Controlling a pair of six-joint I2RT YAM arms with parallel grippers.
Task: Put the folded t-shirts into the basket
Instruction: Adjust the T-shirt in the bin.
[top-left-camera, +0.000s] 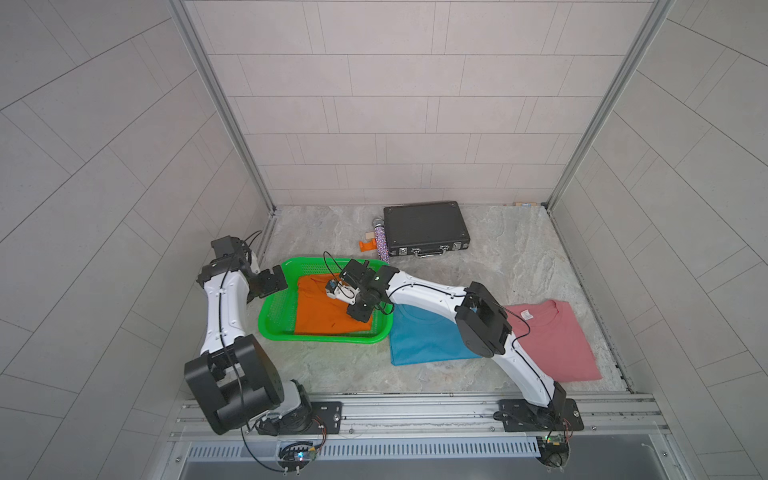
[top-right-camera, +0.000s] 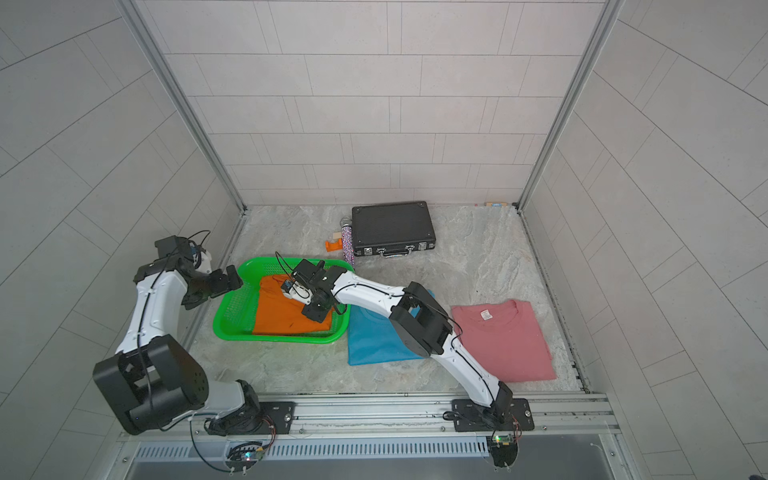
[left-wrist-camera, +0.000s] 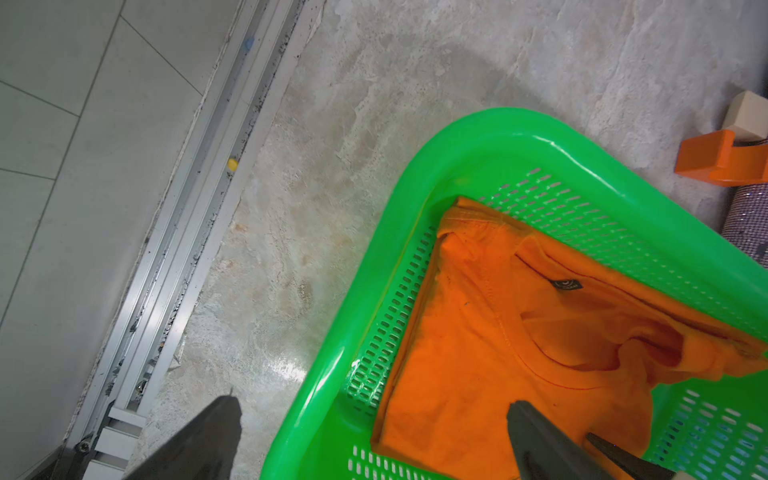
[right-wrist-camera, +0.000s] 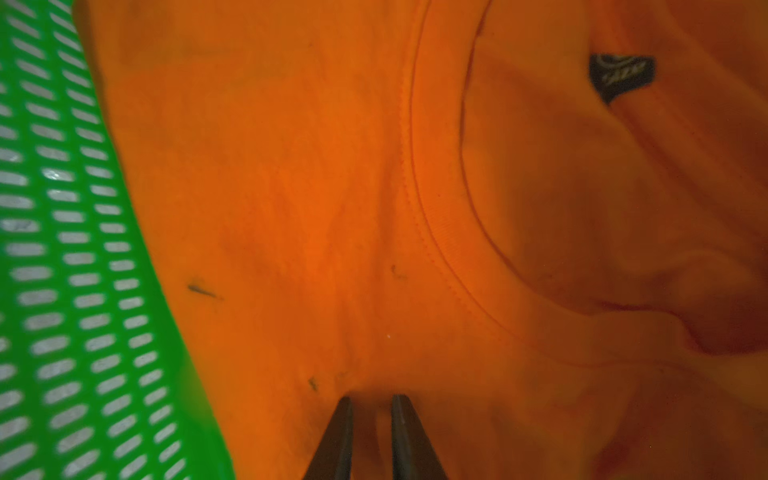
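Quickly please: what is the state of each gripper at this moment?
Left gripper: open, holding nothing.
Right gripper: closed, pinching a fold of the orange t-shirt in the basket.

**What things here are made of, as I see them**

The basket (left-wrist-camera: 519, 129) is glossy green plastic. Its rim is smooth with bright glints, and its walls are pierced with slots. The orange tee (right-wrist-camera: 291, 187) is soft matt cloth, ribbed at the collar and flecked with dark lint, with a woven black label (right-wrist-camera: 621, 77). The blue tee (top-left-camera: 419, 336) and pink tee (top-left-camera: 561, 340) look like the same matt cloth. The surface (top-left-camera: 519, 257) looks like mottled stone with a faint sheen. The case (top-left-camera: 424, 226) is black and grainy, with shiny metal latches. The tube (top-left-camera: 381, 245) glitters. My right claw (right-wrist-camera: 372, 401) is dark and matt, and my right arm (top-left-camera: 419, 293) wears a smooth white plastic shell. The rail (top-left-camera: 415, 409) is pale bare metal.
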